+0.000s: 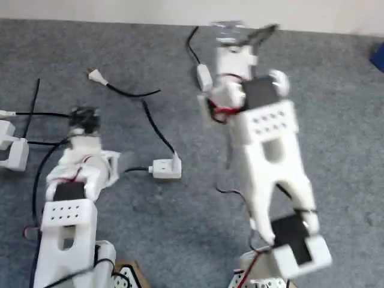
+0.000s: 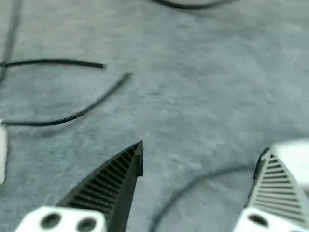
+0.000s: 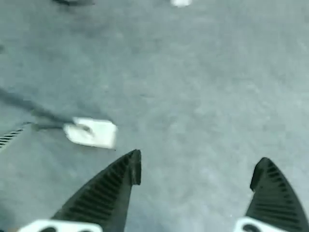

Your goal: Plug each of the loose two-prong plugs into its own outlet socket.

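A white outlet socket block [image 1: 165, 170] lies mid-carpet on a black cord, with a plug [image 1: 176, 158] standing at its right end. A loose two-prong plug [image 1: 96, 76] on a black cord rests at the back left. Another small white block [image 1: 204, 77] [image 3: 91, 133] on a cord lies near the far middle. My left gripper [image 1: 84, 118] [image 2: 202, 151] hangs open over bare carpet and black cords [image 2: 72, 116], holding nothing. My right gripper [image 1: 243, 31] [image 3: 199, 157] is open at the far side, empty, with the small white block beside it.
The floor is grey carpet [image 1: 336, 120]. White adapter blocks [image 1: 13, 153] with black cords sit at the left edge. A blue object [image 1: 378, 57] shows at the far right edge. Loose cords cross the carpet between the arms.
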`<control>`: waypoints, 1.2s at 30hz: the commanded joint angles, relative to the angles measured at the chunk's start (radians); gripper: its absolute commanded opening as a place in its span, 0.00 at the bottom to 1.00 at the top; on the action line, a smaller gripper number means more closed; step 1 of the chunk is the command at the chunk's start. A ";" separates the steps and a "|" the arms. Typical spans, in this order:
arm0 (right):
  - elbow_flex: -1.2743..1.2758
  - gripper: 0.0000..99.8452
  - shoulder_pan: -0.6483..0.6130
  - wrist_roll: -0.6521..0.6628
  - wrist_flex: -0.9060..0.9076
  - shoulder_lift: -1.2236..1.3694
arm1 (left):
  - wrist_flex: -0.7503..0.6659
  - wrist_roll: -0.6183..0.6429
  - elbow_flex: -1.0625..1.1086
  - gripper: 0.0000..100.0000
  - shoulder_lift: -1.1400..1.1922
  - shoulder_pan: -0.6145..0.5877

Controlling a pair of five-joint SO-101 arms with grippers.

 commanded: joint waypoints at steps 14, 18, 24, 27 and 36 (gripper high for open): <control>1.339 0.34 0.031 0.453 -0.384 -0.957 | 0.666 -0.548 -0.570 0.33 0.417 0.282; 1.434 0.34 0.031 0.451 -0.386 -1.030 | 0.583 -0.611 -0.713 0.26 0.662 0.246; 1.452 0.34 0.031 0.423 -0.401 -1.067 | 0.582 -0.664 -0.938 0.26 0.911 0.300; 1.460 0.34 0.031 0.422 -0.407 -1.066 | 0.582 -0.663 -1.020 0.26 0.998 0.341; 1.465 0.34 0.031 0.422 -0.406 -1.067 | 0.575 -0.661 -1.136 0.26 1.239 0.390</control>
